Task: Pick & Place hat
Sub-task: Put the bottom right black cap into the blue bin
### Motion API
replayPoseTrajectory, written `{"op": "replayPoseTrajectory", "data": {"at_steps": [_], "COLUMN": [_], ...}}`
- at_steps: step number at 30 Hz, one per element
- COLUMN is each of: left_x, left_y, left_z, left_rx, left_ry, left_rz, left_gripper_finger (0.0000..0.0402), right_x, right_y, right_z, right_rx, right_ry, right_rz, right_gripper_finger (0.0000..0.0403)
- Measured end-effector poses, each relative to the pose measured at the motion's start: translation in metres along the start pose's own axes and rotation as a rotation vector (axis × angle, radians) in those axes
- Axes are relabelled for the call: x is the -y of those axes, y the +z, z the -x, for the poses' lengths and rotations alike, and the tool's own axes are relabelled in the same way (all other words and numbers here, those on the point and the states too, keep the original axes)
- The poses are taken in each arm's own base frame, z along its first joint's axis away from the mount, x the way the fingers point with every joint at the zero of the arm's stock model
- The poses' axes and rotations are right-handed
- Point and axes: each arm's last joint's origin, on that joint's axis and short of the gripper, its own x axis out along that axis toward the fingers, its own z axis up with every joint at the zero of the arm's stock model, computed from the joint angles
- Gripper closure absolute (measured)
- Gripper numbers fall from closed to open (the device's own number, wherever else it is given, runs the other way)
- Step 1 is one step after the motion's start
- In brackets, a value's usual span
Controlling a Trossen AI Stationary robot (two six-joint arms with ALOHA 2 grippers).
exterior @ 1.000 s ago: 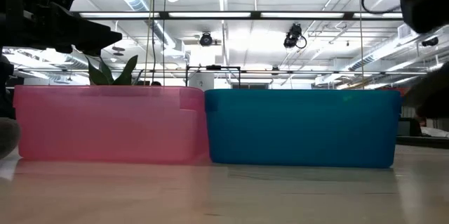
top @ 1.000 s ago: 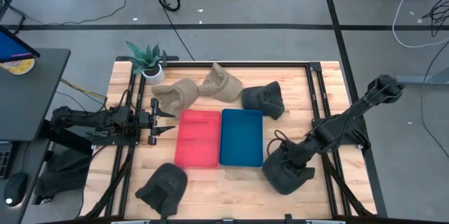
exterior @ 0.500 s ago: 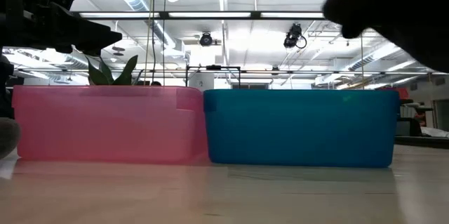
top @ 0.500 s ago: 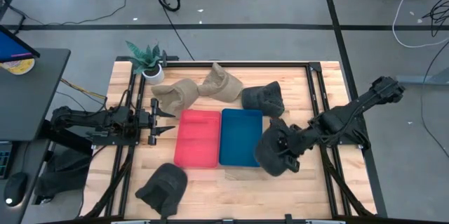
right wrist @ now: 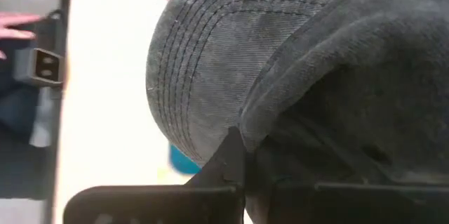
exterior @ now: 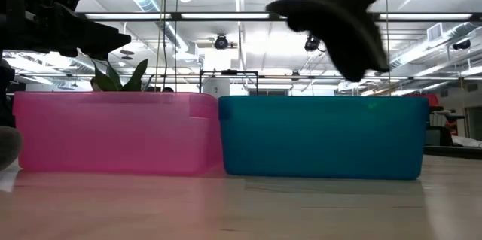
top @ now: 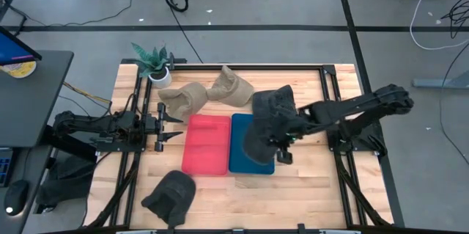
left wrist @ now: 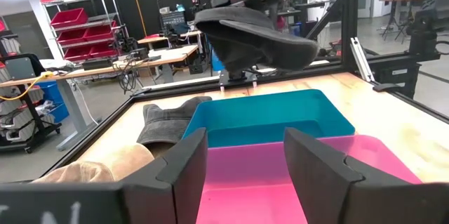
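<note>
A dark grey hat [top: 262,133] hangs over the blue bin [top: 242,162], with my right gripper [top: 283,146] shut on it. The low view shows this hat [exterior: 335,22] tilted, well above the blue bin's rim [exterior: 324,98]. The pink bin [top: 207,144] stands against the blue bin's left side. My left gripper [top: 173,122] waits open and level at the pink bin's left, with nothing between its fingers [left wrist: 189,164]. Seen from there, the hat [left wrist: 252,33] floats beyond both bins. My right gripper pinches the hat between its two shut fingers [right wrist: 229,155], at the edge where the stitched brim meets the crown [right wrist: 245,122]. The fingers slant down from the table's right side. The hat is lifted clear, tilted, and hangs beside and below the fingers.
Another dark hat [top: 277,100] lies just beyond the blue bin. Two tan hats [top: 183,96] [top: 231,87] lie at the far middle, and a dark hat [top: 170,194] rests near the front left. A potted plant [top: 154,64] stands at the far left corner.
My right gripper has risen and swung from the table's near right toward the left and far side, rolling as it went, still shut on the hat. The hat has come off the table and now hangs tilted over the blue bin.
</note>
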Motion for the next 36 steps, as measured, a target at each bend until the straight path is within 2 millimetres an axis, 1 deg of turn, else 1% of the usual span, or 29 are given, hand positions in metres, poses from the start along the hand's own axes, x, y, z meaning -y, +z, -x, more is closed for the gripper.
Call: {"op": "replayPoseTrajectory", "data": {"at_steps": [6, 10, 17, 22, 30, 36], "left_x": [0.000, 0.000, 0.000, 0.000, 0.000, 0.000], "left_y": [0.000, 0.000, 0.000, 0.000, 0.000, 0.000], "left_z": [0.000, 0.000, 0.000, 0.000, 0.000, 0.000], "left_rx": [0.000, 0.000, 0.000, 0.000, -0.001, -0.001], "left_ry": [0.000, 0.000, 0.000, 0.000, -0.001, 0.000], "left_rz": [0.000, 0.000, 0.000, 0.000, 0.000, 0.000], "left_gripper_finger": [0.0209, 0.0209, 0.0209, 0.0209, 0.0209, 0.0209], "right_x": [0.006, 0.010, 0.018, 0.018, 0.019, 0.020], "right_y": [0.026, 0.034, 0.026, 0.027, 0.024, 0.023], "right_z": [-0.026, -0.045, -0.069, -0.078, -0.091, -0.093], "right_rx": [-0.046, -0.097, -0.258, -0.261, -0.290, -0.290], "right_ry": [0.014, 0.027, 0.022, 0.024, 0.020, 0.008], "right_rz": [0.139, 0.180, 0.200, 0.217, 0.218, 0.183], "right_gripper_finger": [0.0403, 0.0403, 0.0403, 0.0403, 0.0402, 0.0376]}}
